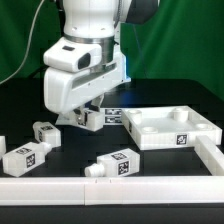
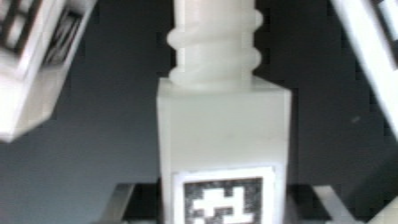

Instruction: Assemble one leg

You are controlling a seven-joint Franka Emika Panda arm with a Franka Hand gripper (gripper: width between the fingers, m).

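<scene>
Green curtain (image 1: pixel 20 30) hung behind a black bench (image 1: pixel 180 95), and the white tray-like tabletop (image 1: pixel 170 128) on it served as the landmark for everything else. Just beside that tabletop, on the side toward the exterior view's left, the gripper (image 1: pixel 85 117) hung low over the bench with the leg (image 1: pixel 103 118) under it. In the wrist view the leg (image 2: pixel 222 120) filled the middle of the picture, and grey finger pads (image 2: pixel 139 190) flanked its tagged end, so the jaws looked clenched on the leg. Its ribbed round peg (image 2: pixel 217 45) pointed straight away from the jaws. From outside, the long axis seemed to run roughly level and toward the tabletop's near corner, though which end faced it was too small to tell. The coming move likely depended on swinging that peg upright and over a corner socket. Two loose legs (image 1: pixel 110 165) (image 1: pixel 42 133) (image 1: pixel 25 155) lay well apart from the tabletop and a third close by its near left corner, nearer the camera.
</scene>
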